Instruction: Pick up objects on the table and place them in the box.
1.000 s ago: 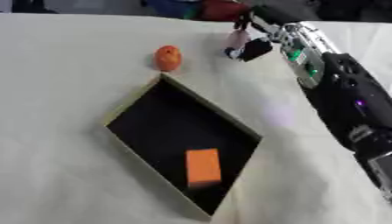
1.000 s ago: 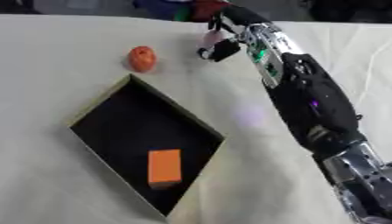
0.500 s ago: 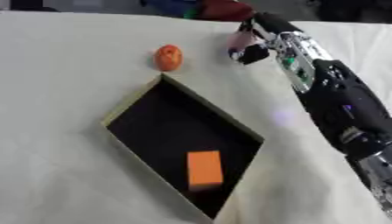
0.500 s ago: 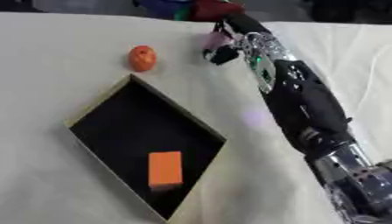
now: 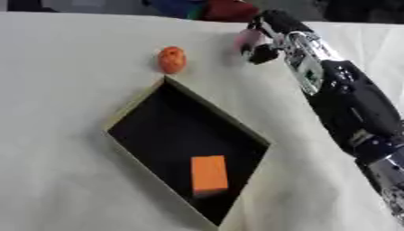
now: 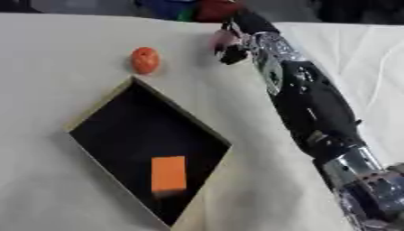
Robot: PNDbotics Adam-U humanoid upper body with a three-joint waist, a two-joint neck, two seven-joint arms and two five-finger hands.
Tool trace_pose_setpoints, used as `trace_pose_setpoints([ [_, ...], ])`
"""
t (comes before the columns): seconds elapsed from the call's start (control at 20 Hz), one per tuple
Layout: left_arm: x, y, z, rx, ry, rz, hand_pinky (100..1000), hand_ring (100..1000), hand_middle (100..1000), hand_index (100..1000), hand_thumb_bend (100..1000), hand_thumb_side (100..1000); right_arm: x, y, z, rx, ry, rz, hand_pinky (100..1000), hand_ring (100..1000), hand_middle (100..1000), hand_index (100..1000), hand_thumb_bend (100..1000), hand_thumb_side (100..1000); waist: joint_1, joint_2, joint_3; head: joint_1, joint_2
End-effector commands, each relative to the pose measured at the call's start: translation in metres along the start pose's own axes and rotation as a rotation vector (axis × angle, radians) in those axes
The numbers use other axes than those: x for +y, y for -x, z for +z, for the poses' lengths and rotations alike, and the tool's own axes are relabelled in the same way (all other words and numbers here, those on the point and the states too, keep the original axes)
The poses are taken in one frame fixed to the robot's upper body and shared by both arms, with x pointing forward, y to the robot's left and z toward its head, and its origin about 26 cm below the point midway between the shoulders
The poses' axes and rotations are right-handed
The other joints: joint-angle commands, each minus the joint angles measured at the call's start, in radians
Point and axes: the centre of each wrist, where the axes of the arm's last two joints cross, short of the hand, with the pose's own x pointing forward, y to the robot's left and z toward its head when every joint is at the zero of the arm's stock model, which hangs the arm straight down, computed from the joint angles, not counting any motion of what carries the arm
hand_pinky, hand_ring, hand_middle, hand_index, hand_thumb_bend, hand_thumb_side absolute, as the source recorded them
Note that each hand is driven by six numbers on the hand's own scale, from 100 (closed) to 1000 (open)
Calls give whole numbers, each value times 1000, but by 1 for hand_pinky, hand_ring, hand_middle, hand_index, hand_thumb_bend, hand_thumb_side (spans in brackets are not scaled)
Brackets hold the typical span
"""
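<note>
Black arm [image 5: 359, 108], silver joints

A lab-style test setup: a table [image 5: 71, 54] draped in plain white cloth, with coloured things in the background beyond its far edge.

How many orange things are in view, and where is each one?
2. An orange block lies inside the box, near its lower corner. A round orange thing sits on the table just beyond the box's top corner. The right robot hand could hide something more.

right robot hand [image 5: 260, 43] | reached farther up table | nearer far edge
</note>
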Motion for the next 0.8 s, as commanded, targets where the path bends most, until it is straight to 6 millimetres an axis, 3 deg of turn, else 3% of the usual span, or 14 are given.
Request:
trace_pose_setpoints([
  [0.05,4,-5,-4,-30,12,-16,594,610,738,623,100,921,-18,1,-1,-3,74,-14,784,772,599,732,100,219,6,-24,-1,-3,-7],
  [0.45,4,-5,-4,-31,18,-16,590,606,735,620,100,913,-12,5,0,10,83,-40,759,750,575,718,100,237,8,-26,-3,-4,-4],
  [0.8,6,-4,-4,-29,17,-23,589,606,734,620,100,906,-42,1,9,-87,135,-30,758,750,585,725,100,242,6,-38,-19,8,9],
])
